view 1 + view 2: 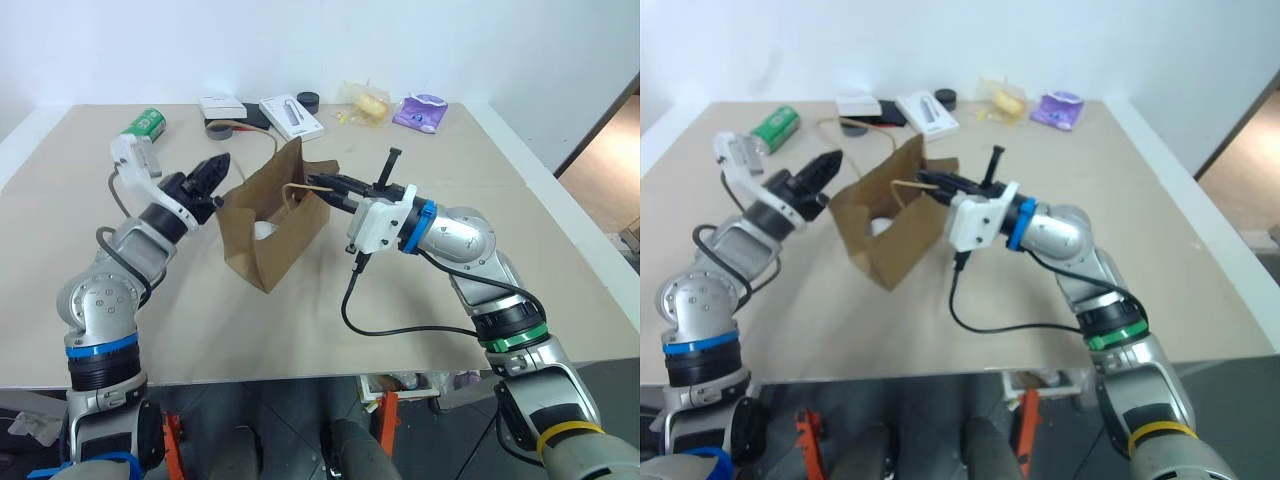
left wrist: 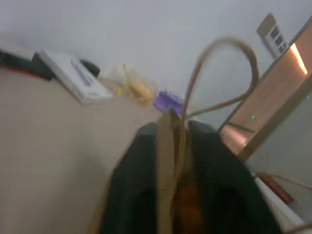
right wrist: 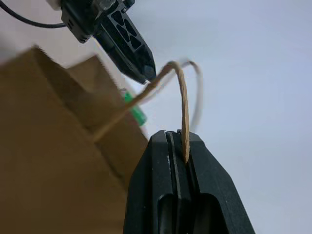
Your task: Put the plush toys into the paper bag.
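The brown paper bag (image 1: 275, 225) stands mid-table, its mouth facing up. A white bit of plush toy (image 1: 262, 230) shows inside it; the rest of the plush toys are hidden. My right gripper (image 3: 179, 139) is shut on one twisted handle (image 3: 184, 107) and holds that side of the mouth up, just right of the bag (image 1: 335, 188). My left gripper (image 1: 215, 175) is at the bag's left rim. In the left wrist view its fingers (image 2: 214, 161) stand close on either side of the paper edge (image 2: 165, 161), with the other handle loop (image 2: 224, 48) above them.
Along the far edge lie a green can (image 1: 143, 124), two white boxes (image 1: 291, 116), a black tape roll (image 1: 222, 127), a yellow item in clear wrapper (image 1: 366, 103) and a purple packet (image 1: 420, 112). Bare table (image 1: 300, 320) stretches in front of the bag.
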You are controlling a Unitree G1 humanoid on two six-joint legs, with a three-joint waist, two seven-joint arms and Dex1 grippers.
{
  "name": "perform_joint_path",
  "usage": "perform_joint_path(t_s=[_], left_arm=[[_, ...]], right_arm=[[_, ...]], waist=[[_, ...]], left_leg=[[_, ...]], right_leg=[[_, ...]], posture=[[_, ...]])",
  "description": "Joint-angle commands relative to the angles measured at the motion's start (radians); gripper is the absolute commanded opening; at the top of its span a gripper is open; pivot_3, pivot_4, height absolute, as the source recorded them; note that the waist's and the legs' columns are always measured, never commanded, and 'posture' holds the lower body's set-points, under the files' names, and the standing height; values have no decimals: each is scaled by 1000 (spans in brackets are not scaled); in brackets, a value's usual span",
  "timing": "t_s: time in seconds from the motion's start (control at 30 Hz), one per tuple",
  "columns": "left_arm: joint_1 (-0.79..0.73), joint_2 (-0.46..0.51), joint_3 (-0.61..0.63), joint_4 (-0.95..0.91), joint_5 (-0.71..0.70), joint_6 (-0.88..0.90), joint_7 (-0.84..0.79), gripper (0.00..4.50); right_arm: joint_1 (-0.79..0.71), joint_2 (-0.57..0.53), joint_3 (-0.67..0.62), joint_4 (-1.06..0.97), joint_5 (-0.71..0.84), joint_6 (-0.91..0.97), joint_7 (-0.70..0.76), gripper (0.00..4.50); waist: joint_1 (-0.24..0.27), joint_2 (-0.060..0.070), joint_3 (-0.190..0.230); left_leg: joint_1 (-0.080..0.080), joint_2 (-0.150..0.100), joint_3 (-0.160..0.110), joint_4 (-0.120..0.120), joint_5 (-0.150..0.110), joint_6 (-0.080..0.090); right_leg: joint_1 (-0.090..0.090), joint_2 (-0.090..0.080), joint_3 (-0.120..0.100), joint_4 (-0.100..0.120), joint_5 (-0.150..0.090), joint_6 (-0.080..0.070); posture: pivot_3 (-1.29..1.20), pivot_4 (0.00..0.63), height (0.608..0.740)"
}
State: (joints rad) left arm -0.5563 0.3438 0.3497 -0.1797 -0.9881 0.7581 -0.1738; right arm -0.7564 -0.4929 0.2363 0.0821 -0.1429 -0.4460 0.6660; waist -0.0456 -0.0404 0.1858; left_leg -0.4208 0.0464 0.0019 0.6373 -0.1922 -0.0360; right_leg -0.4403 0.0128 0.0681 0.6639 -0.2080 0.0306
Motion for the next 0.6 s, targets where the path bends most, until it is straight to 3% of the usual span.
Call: perform_joint_path(t_s=[0.03, 0.13, 0.2, 0.23, 0.3, 0.37, 0.4, 0.5, 0.57, 0.6], left_arm=[[-8, 45, 27, -72, -47, 24, -11, 2829], [-6, 84, 52, -86, -112, 74, -17, 4324], [14, 140, 82, -89, -174, 118, -53, 4500], [26, 169, 95, -87, -194, 136, -76, 4500], [61, 234, 104, -85, -215, 164, -147, 4500], [108, 308, 91, -94, -188, 163, -247, 4500], [133, 341, 82, -99, -166, 151, -303, 4500], [172, 401, 57, -92, -99, 105, -410, 4500], [189, 427, 19, -93, -28, 58, -472, 4500], [198, 434, -5, -96, 5, 35, -501, 4500]], right_arm=[[12, -14, -16, -97, 97, 79, 70, 1080], [40, -1, -51, -169, 207, 216, 96, 2639], [70, 0, -83, -226, 319, 381, 110, 3552], [85, -7, -92, -246, 359, 452, 117, 3698], [116, -16, -109, -274, 435, 597, 127, 4403], [140, -22, -123, -281, 491, 719, 130, 4305], [147, -22, -128, -277, 509, 777, 125, 4014], [162, -30, -118, -289, 545, 878, 146, 2687], [170, -27, -92, -312, 562, 934, 160, 1565], [167, -15, -79, -320, 564, 954, 157, 1270]], waist=[[0, 0, 0], [0, 0, 0], [0, 0, 0], [0, 0, 0], [-2, 0, 0], [-2, 0, 0], [-2, 0, 0], [-2, 0, 0], [-2, 0, 0], [-2, 0, 0]], left_leg=[[0, 0, 0, 0, 0, 0], [0, 0, 0, 0, 0, 0], [0, 0, 0, 0, 0, 0], [0, 0, 0, 0, 0, 0], [0, 1, 0, 0, 0, 0], [1, 1, 0, 0, 0, 0], [1, 1, 0, 0, 0, 0], [1, 1, 0, 0, 0, 0], [1, 1, 0, 0, 0, 0], [1, 1, 0, 0, 0, 1]], right_leg=[[0, 0, 0, 0, 0, 0], [0, 0, 0, 0, 0, 0], [0, 0, 0, 0, 0, 0], [0, 0, 0, 0, 0, 0], [0, 0, 0, 1, 0, 0], [0, 0, -1, 1, -1, -2], [0, 0, -1, 1, -1, -2], [-1, 1, -1, 1, -5, -8], [-1, 1, -2, 1, -5, -9], [-1, 1, -2, 1, -5, -9]], posture=[[0, 150, 740], [0, 150, 740], [0, 150, 740], [0, 150, 740], [0, 150, 740], [0, 150, 740], [0, 150, 740], [0, 150, 740], [0, 150, 740], [0, 150, 740]])
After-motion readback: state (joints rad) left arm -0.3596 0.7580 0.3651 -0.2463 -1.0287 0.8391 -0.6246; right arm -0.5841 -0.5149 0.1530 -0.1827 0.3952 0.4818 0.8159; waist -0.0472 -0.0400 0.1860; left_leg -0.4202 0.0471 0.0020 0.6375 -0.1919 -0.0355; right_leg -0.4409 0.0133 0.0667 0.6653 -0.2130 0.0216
